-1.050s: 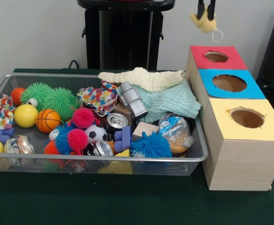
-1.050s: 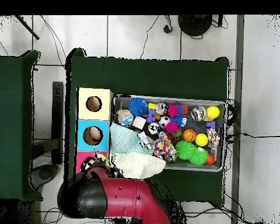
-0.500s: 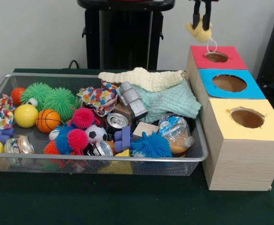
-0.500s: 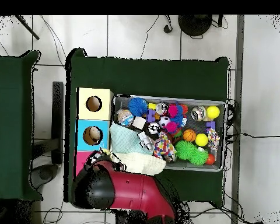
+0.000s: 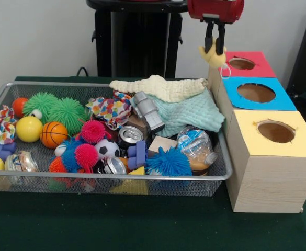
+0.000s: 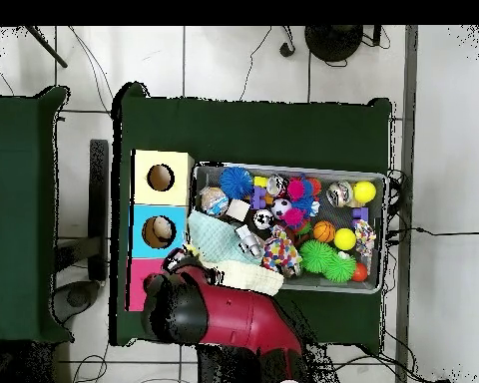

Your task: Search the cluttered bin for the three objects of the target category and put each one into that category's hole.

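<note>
My gripper (image 5: pixel 214 50) hangs just left of the red-topped box (image 5: pixel 247 70), over its edge nearest the bin. It is shut on a small yellow cloth thing (image 5: pixel 213 57) with a white ring (image 5: pixel 225 71) dangling below. The red box's hole (image 5: pixel 241 63) lies to the right of the gripper. A blue-topped box (image 5: pixel 256 92) and a yellow-topped box (image 5: pixel 276 132) stand in the same row. In the overhead view the red arm (image 6: pixel 224 319) covers part of the red box and hides the gripper.
The wire bin (image 5: pixel 17 83) holds spiky balls, small sports balls, cans, a toy car (image 5: pixel 146 111), a cream cloth (image 5: pixel 160 86), a mint cloth (image 5: pixel 187 112) and patterned cloths (image 5: pixel 110 110). The cloths drape toward the boxes.
The gripper has come down and moved left with the yellow thing, from above the red box to its bin-side edge. In the overhead view the arm has swung toward the bin.
</note>
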Tool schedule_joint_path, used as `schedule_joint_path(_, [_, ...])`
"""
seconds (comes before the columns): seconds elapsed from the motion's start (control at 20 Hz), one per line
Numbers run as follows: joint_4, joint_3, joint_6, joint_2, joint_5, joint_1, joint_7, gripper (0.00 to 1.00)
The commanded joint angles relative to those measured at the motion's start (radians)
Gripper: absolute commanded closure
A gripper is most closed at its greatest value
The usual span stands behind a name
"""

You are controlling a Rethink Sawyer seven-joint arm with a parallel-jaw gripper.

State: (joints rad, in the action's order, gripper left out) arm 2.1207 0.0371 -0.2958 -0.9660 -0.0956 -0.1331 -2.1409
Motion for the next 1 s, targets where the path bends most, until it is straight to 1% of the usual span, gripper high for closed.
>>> schedule_joint_path(0.05, [-0.030,0.002,0.020,0.048,-0.062,0.018,-0.194,1.00])
schedule_joint_path(0.25, [-0.036,-0.015,-0.003,0.039,-0.085,0.051,-0.218,1.00])
schedule_joint_path(0.35, [-0.031,-0.010,-0.015,0.033,-0.106,0.060,-0.225,1.00])
schedule_joint_path(0.65, [-0.026,-0.030,-0.026,0.027,-0.134,0.080,-0.215,1.00])
schedule_joint_path(1.0, [0.018,-0.015,0.068,0.075,-0.158,0.094,-0.222,1.00])
